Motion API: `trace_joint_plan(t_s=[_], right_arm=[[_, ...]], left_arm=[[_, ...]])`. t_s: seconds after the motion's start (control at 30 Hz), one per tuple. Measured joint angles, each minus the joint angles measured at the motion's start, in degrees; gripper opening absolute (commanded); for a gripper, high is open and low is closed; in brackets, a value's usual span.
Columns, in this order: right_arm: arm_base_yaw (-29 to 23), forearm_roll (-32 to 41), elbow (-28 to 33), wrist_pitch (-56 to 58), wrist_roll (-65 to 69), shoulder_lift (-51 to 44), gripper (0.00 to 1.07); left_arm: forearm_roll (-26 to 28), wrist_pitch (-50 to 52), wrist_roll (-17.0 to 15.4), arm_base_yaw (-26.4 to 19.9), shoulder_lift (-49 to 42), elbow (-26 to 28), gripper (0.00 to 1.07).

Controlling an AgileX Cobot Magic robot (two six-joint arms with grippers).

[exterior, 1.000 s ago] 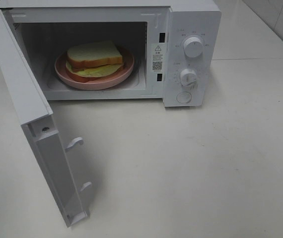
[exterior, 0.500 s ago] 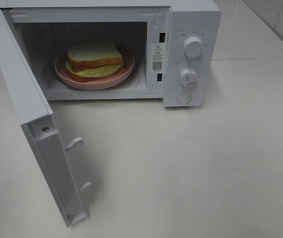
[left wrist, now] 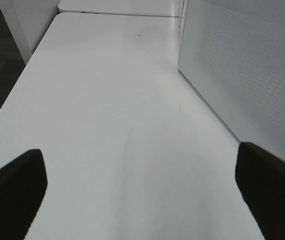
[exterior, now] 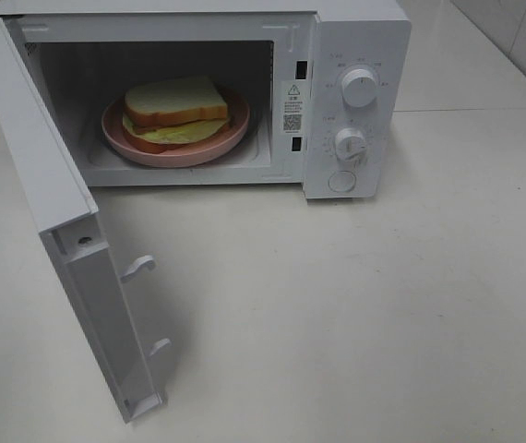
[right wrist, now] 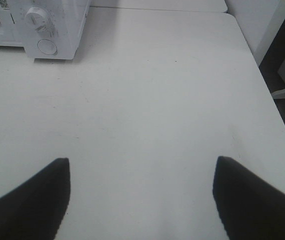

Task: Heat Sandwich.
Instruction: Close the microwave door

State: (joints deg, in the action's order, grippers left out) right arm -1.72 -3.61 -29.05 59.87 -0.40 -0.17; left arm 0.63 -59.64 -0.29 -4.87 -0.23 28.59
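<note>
One white microwave (exterior: 355, 55) sits at twelve o'clock on my one table (exterior: 383, 305), its one door (exterior: 32, 148) open toward nine o'clock. Inside are one sandwich (exterior: 175, 101) and one pink plate (exterior: 180, 155). The panel at two o'clock has two dials, an upper knob (exterior: 360, 88) and a lower knob (exterior: 350, 143), and one round button (exterior: 342, 181). The door carries two latch hooks (exterior: 138, 268). I have two grippers, my left gripper (left wrist: 142, 185) and my right gripper (right wrist: 142, 190), each with two dark fingers.
</note>
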Motion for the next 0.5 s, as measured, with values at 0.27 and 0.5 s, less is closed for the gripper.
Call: trace_joint_plan(t_s=[0.27, 0.5], right_arm=[[0.0, 0.0, 0.0, 0.0, 0.0, 0.0, 0.76], [0.0, 0.0, 0.0, 0.0, 0.0, 0.0, 0.76]], left_arm=[[-0.2, 0.0, 0.0, 0.0, 0.0, 0.0, 0.97], [-0.2, 0.0, 0.0, 0.0, 0.0, 0.0, 0.97]])
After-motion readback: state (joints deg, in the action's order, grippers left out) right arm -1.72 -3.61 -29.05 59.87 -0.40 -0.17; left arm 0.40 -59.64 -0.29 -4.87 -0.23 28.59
